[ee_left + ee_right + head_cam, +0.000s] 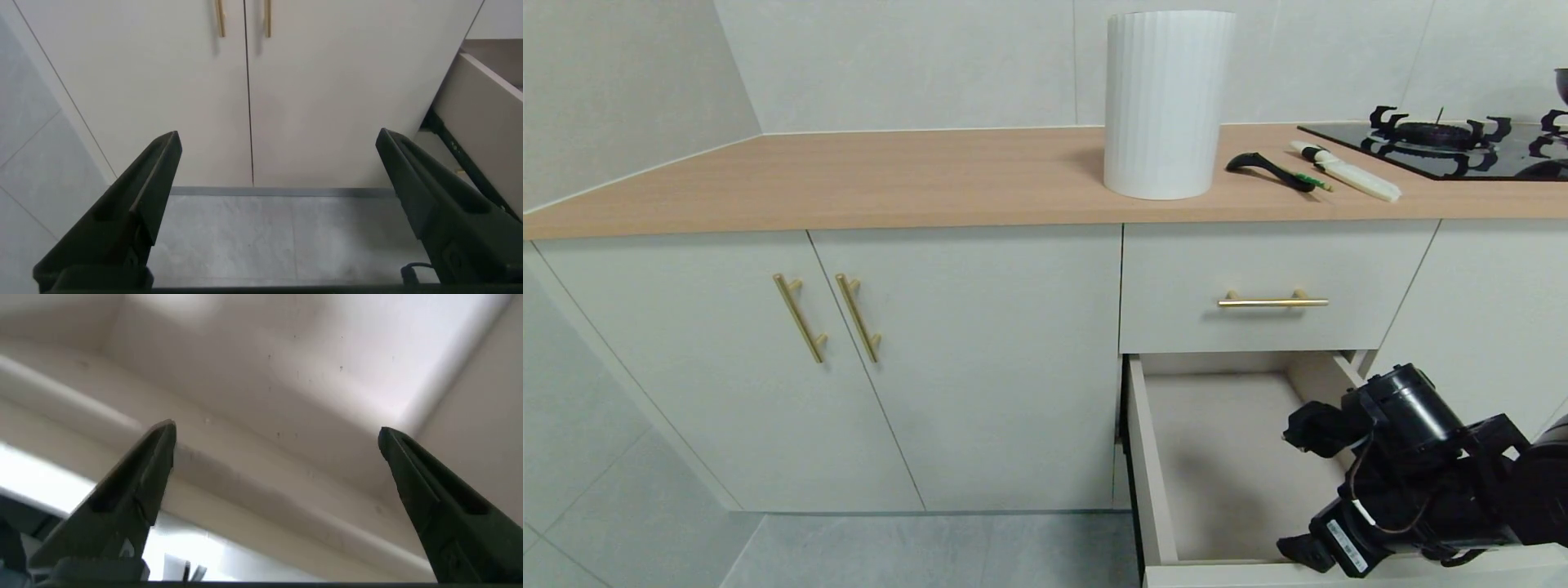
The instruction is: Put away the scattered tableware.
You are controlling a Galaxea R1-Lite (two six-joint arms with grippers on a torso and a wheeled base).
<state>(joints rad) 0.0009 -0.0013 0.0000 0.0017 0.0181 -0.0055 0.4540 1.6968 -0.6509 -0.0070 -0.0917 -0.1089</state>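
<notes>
While one drawer stands open, three utensils lie scattered.

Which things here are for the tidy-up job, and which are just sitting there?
For the job:
black spoon
green utensil
white utensil
open drawer, likely where they go

Just sitting there:
white canister
stove
cupboard doors
shut drawer
</notes>
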